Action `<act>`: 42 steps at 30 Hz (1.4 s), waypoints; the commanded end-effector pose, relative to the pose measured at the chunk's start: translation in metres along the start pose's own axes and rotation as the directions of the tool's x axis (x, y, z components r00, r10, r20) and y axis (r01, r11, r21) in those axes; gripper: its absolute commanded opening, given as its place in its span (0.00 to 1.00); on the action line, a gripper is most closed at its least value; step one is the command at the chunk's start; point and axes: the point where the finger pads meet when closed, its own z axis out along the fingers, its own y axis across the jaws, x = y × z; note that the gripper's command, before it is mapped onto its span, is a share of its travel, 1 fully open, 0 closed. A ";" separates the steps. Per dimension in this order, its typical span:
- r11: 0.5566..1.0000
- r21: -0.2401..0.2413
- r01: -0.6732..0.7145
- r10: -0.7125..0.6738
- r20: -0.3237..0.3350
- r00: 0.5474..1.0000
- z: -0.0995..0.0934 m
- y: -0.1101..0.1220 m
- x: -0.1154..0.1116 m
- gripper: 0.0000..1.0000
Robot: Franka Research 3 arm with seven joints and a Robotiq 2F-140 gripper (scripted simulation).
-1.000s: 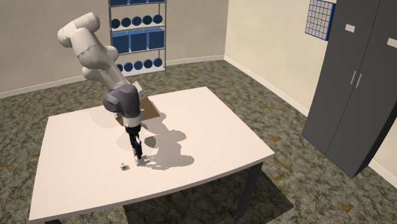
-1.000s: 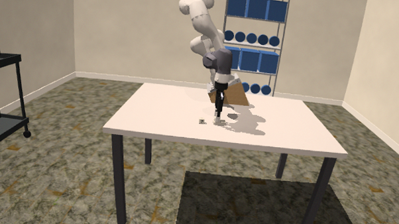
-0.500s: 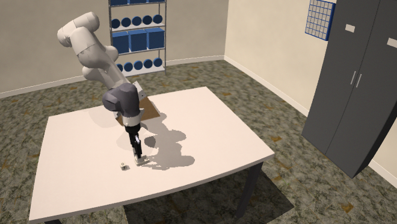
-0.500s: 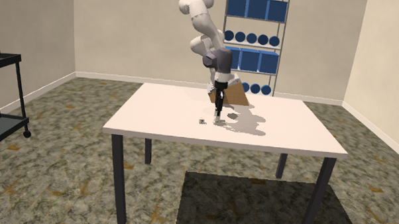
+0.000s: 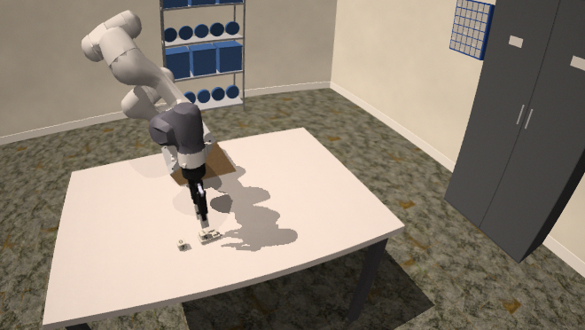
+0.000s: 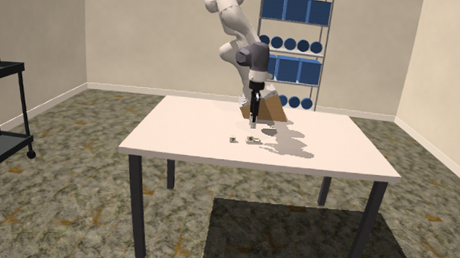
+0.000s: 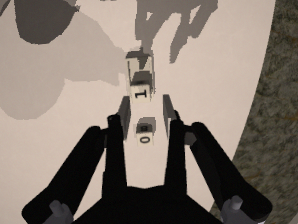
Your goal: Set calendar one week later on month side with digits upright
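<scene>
Digits legible on calendar cubes

A "1" is seen on the cube in the tray (image 7: pixel 141 87); a "0" is made out on the loose cube (image 6: pixel 232 140) on the table.

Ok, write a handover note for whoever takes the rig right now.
Pincer: partly open, empty, just above the tray.
Tray: flat on the table, first cube apparently inside.
Second cube: loose on the table, apart from the tray.
Left: seat it beside the first, correct digits upright, release. Digits readable here.
</scene>
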 end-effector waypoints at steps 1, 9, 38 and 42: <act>0.999 0.023 0.027 -0.027 0.009 1.000 -0.013 -0.006 -0.002 0.28; 0.999 0.023 0.027 -0.027 0.009 1.000 -0.022 -0.006 -0.002 1.00; 1.000 0.023 0.014 -0.014 0.010 1.000 -0.003 -0.005 -0.091 1.00; 1.000 0.023 0.014 -0.014 0.010 1.000 -0.003 -0.005 -0.092 0.28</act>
